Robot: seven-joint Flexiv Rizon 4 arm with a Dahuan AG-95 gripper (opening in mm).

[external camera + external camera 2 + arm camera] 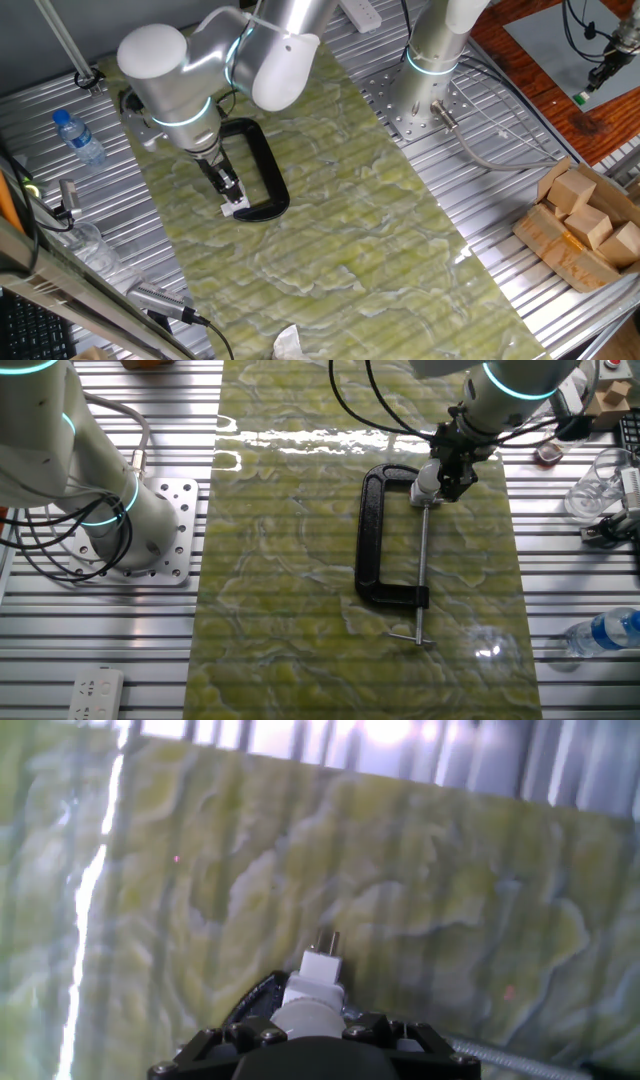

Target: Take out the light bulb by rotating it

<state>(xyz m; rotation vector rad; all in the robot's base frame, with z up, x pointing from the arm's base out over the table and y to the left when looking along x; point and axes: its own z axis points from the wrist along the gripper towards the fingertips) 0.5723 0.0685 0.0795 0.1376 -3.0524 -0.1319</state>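
The light bulb (308, 1018), small, matte white and rounded, sits between my black fingers (215, 1045) at the bottom of the hand view. Its end is in the white boxy socket piece (322, 970), which has metal prongs at the far end. My gripper (310, 1032) is shut on the bulb. In one fixed view the gripper (228, 193) stands at the open side of the black C-shaped clamp (268, 160), lying on the green mat. In the other fixed view the gripper (447, 468) is over the white piece (424, 486) at the top of the clamp's (372, 530) screw rod (422, 560).
A second arm's base (430, 70) stands on a metal plate beside the mat. A water bottle (78, 137) lies at the left. A cardboard box of wooden blocks (580, 225) is at the right. A clear cup (600, 485) and a power strip (95, 693) lie off the mat.
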